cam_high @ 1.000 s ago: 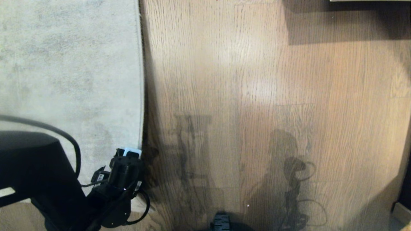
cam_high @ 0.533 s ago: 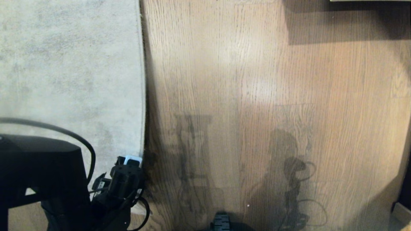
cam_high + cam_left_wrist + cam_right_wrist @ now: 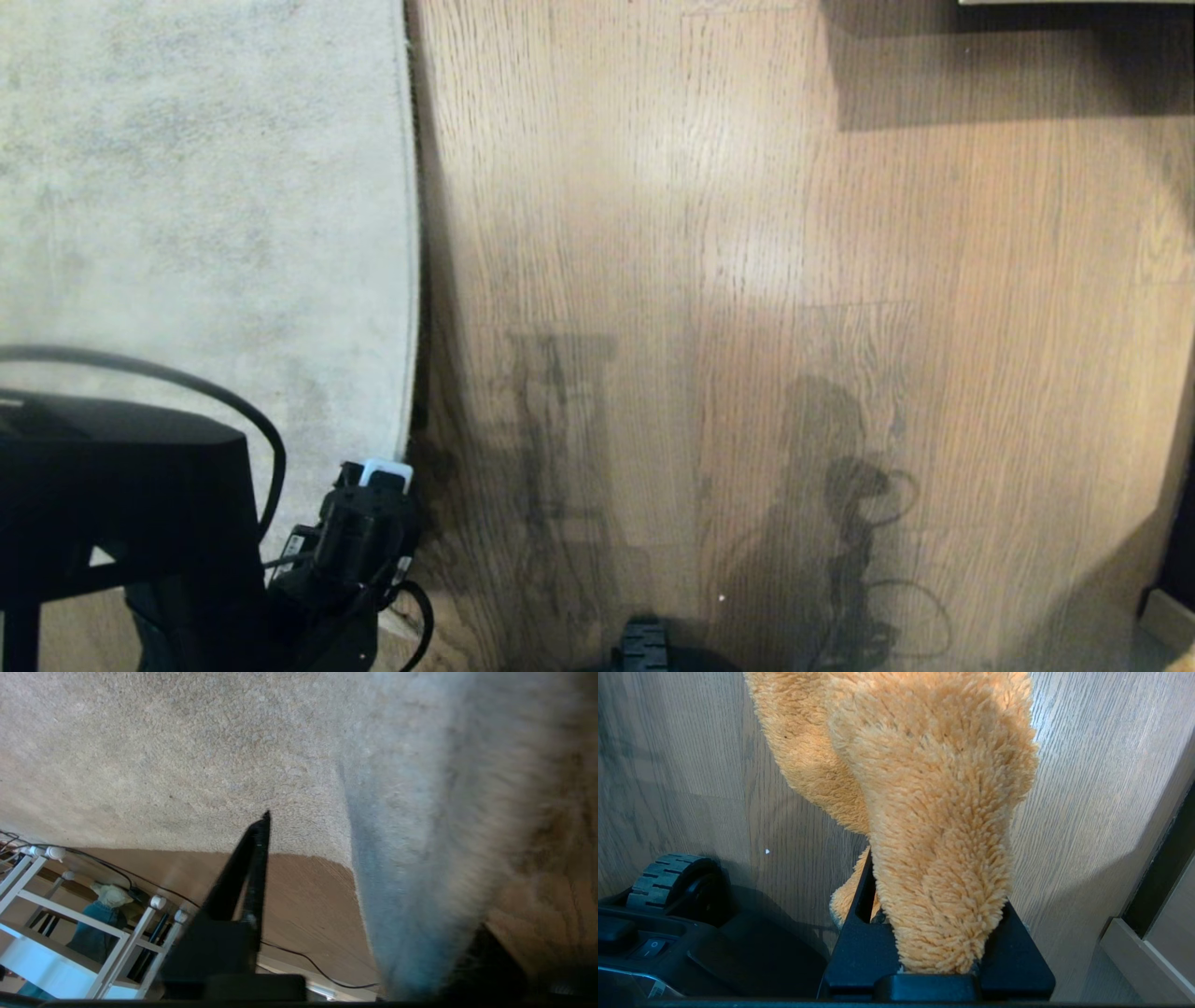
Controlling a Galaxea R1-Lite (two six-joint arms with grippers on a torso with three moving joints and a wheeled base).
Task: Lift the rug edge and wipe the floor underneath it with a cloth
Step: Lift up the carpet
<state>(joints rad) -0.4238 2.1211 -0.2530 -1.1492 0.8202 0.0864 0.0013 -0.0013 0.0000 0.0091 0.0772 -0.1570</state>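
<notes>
**Left gripper at the rug edge, cloth in the right**

I see the rug edge (image 3: 412, 280) as a thin straight border of pale grey-beige pile beside the brown wood-grain floor (image 3: 747, 280). My left gripper (image 3: 383, 476) sits at its near end; whether it is clamped on the rug I cannot tell. Only the right wrist view shows the fluffy mustard cloth (image 3: 934, 812), pinched in my right gripper (image 3: 936, 956) above the planks.
</notes>
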